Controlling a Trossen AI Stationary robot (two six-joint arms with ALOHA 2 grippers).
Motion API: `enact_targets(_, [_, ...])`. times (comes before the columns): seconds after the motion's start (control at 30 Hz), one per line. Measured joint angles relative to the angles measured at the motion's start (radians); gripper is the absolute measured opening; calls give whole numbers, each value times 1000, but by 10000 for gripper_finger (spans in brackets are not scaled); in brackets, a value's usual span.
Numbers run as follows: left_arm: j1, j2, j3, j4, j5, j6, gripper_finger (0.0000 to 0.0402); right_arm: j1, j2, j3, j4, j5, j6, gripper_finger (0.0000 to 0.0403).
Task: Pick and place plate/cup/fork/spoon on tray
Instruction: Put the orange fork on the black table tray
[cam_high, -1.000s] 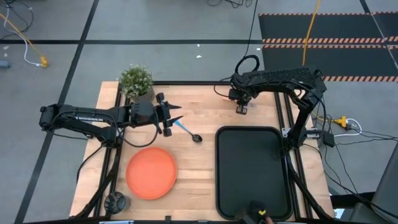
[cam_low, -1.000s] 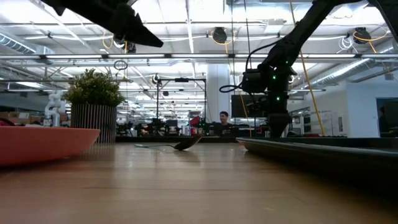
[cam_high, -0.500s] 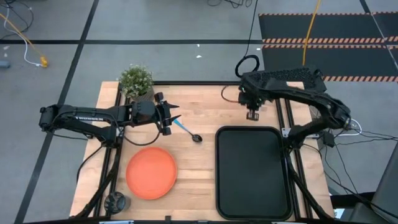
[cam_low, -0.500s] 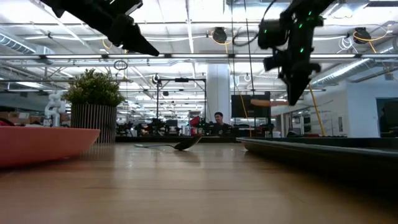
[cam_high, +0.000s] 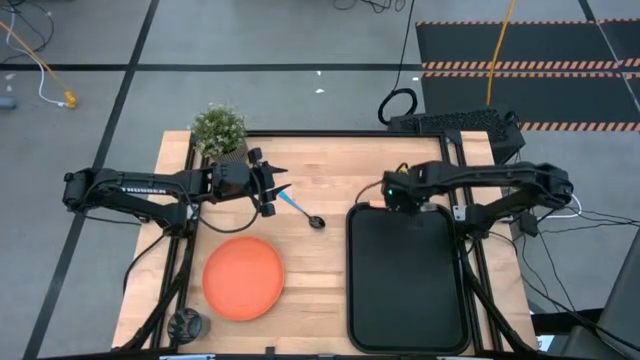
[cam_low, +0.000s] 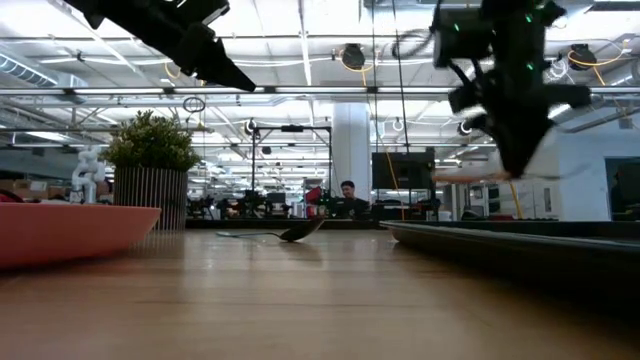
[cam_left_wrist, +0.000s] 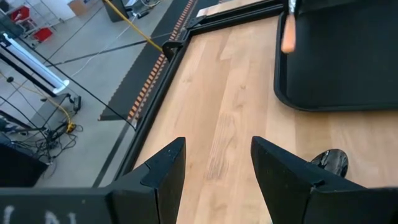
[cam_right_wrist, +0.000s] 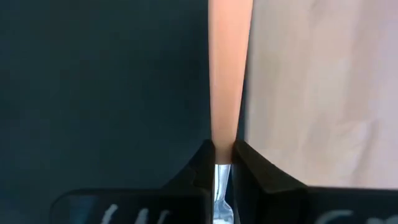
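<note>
A pale wooden tabletop (cam_high: 310, 260) stands on a grey floor, with a lit workshop hall behind it. The black tray (cam_high: 405, 320) lies on the right, the orange plate (cam_high: 243, 277) near left, the spoon (cam_high: 301, 211) mid-table, and a potted plant (cam_high: 219, 131) at the far left corner. The right gripper (cam_right_wrist: 221, 163) hangs above the middle of the tray's far edge, clamped on the fork (cam_right_wrist: 228, 68). The left gripper (cam_left_wrist: 217, 163), fingers apart, hovers over the spoon's handle.
</note>
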Motion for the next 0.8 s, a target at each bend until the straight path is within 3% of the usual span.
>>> enact_targets(0.27, [0, 0, 0, -7, 0, 2, 186, 1, -11, -178, 140, -60, 53, 14])
enact_targets(0.8, [24, 0, 0, -28, 0, -12, 186, 75, -12, -207, 253, -80, 46, 13])
